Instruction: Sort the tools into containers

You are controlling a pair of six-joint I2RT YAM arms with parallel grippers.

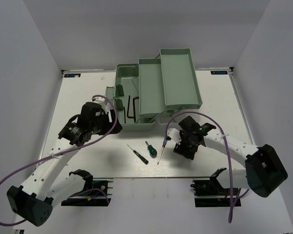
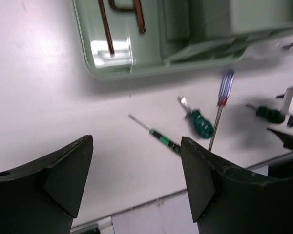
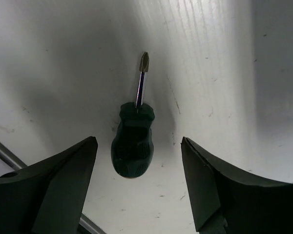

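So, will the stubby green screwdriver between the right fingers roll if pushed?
Probably slightly: the stubby screwdriver has a rounded handle, lying on the table. Its squarish collar may stop it. The handle looks glossy, so perhaps slippery.

White table (image 1: 217,105) sits in a plain booth; left wall (image 1: 19,97), far wall (image 1: 151,29) and right wall (image 1: 278,97) are all blank pale grey; lighting's pretty soft, shadows fuzzy, bit of sheen on the lightly scuffed tabletop.

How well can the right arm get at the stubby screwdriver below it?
Probably yes: the right gripper hangs open over the screwdriver, which lies on bare table between its fingers.
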